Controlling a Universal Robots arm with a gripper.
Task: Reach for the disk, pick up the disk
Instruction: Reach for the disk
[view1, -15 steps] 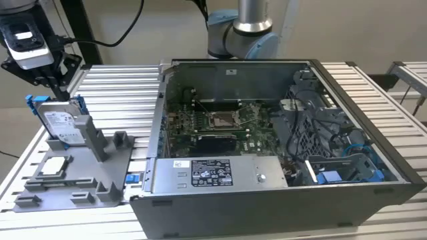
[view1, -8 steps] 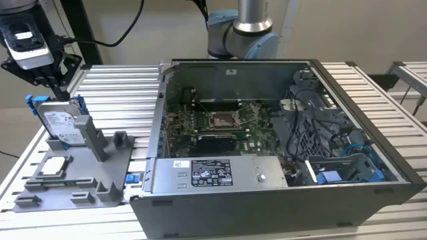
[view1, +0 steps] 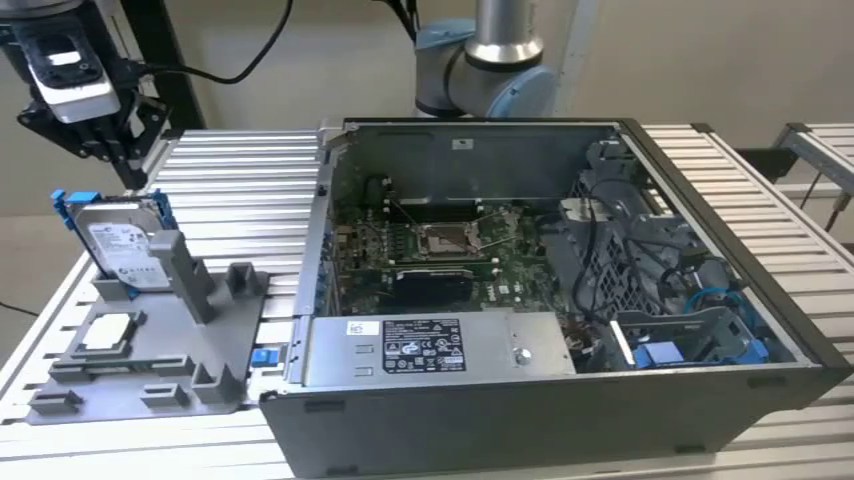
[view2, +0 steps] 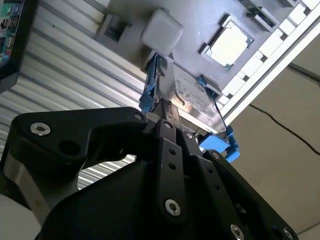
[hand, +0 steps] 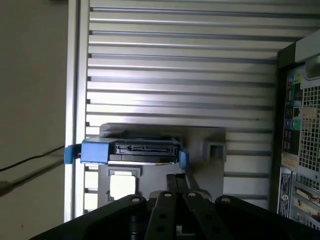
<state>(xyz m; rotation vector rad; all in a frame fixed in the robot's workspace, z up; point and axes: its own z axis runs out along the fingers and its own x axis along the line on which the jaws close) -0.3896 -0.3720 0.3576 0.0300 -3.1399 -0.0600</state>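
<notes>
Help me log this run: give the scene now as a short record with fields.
disk: flat silver metal hard drive with blue side rails, standing on edge in the grey plastic holder
claw: black claw, above the hard drive and apart from it
chip: small square silver chip, lying flat on the holder
case: open grey computer case, to the exterior view's right of the holder
surface: slatted metal table

Slatted table (view1: 240, 200), grey fixture (view1: 160, 352), open computer case (view1: 534, 425)
</notes>
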